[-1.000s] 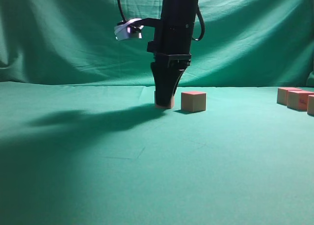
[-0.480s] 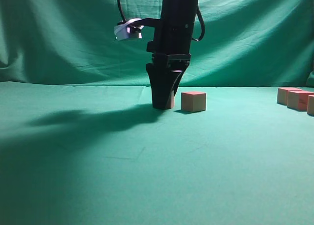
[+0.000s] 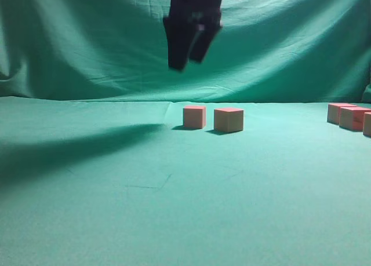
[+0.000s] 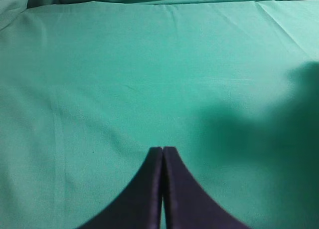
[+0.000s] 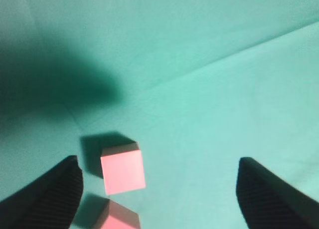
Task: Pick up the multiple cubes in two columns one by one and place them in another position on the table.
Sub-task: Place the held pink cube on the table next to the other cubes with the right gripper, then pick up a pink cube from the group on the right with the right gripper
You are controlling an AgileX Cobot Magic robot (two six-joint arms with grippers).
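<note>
The right gripper (image 5: 159, 181) hangs wide open and empty above two cubes (image 5: 123, 168). They look light, stiff, sharp-edged; pinch opposite flat sides. The left gripper's (image 4: 162, 150) fingers are pressed together, empty.

The near half of the green surface (image 3: 174, 208) lies bare, as does its left side. Two cubes (image 3: 194, 116) (image 3: 228, 119) stand just beside each other at mid-depth with a narrow gap between them. More cubes (image 3: 348, 115) crowd the far right edge, with open cloth between the groups.
</note>
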